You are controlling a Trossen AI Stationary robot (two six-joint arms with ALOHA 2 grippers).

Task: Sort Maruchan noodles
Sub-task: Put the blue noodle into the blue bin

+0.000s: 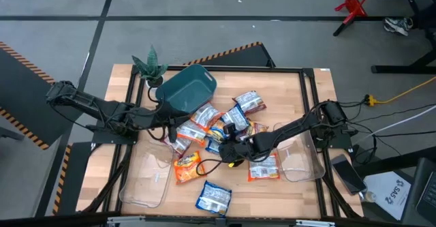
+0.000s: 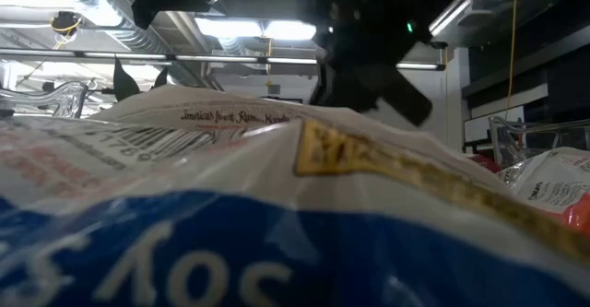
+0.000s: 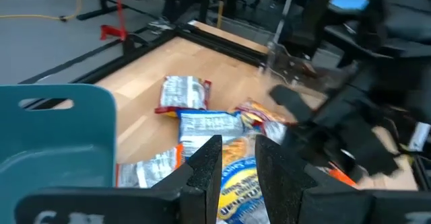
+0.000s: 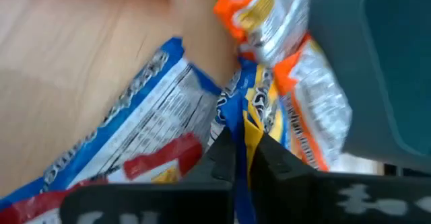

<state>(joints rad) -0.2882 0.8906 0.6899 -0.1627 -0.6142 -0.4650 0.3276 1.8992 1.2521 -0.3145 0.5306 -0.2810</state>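
From above, the Maruchan noodles lie scattered over the middle of the wooden table, with one blue-white packet apart near the front edge and an orange packet just behind it. A teal bin sits behind the pile, with a clear tray at the front left and another clear tray at the right. The left gripper reaches in at the pile's left side, and the right gripper sits low at the pile's centre. In the low view a blue-white wrapper fills most of the lower picture, dark arm parts hanging above. The left wrist view shows the left fingers narrowly parted over a yellow-blue packet; whether they grip it I cannot tell. In the right wrist view the right gripper's jaws are pressed together on the edge of a blue-and-yellow packet, beside a larger blue-white packet.
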